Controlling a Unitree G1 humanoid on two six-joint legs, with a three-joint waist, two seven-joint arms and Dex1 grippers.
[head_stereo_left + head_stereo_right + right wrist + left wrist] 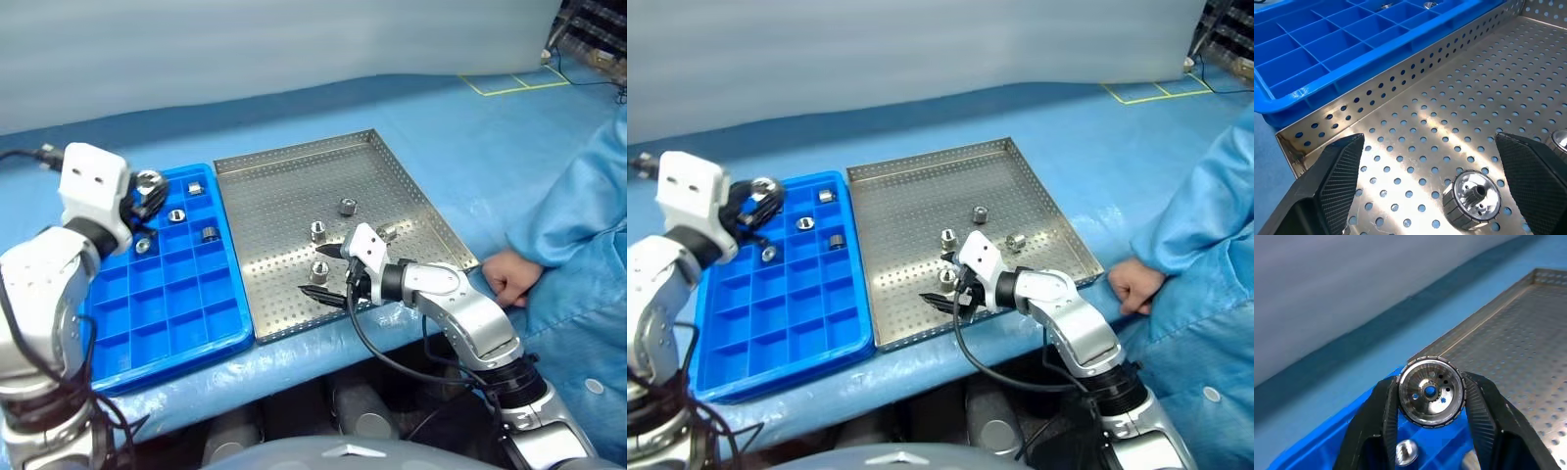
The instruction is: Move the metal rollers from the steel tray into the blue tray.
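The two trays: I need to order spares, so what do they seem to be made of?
The steel tray looks like bare sheet metal: grey, dully reflective, punched with rows of holes, with a folded rim. The blue tray looks like moulded plastic: uniform bright blue, glossy, with rounded edges and thin grid walls.

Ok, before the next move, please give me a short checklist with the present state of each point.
1. Left gripper holds a metal roller firmly between both fingers: ok.
2. Held roller is over the blue tray, near its far edge: ok.
3. Exact compartment under the held roller is free: cannot tell.
4. Right gripper is open, with a roller on the steel tray between its fingers: ok.
5. Steel tray is emptied: not ok, four rollers remain.
6. Person's hand rests at the table edge beside the steel tray, near the right arm: not ok.
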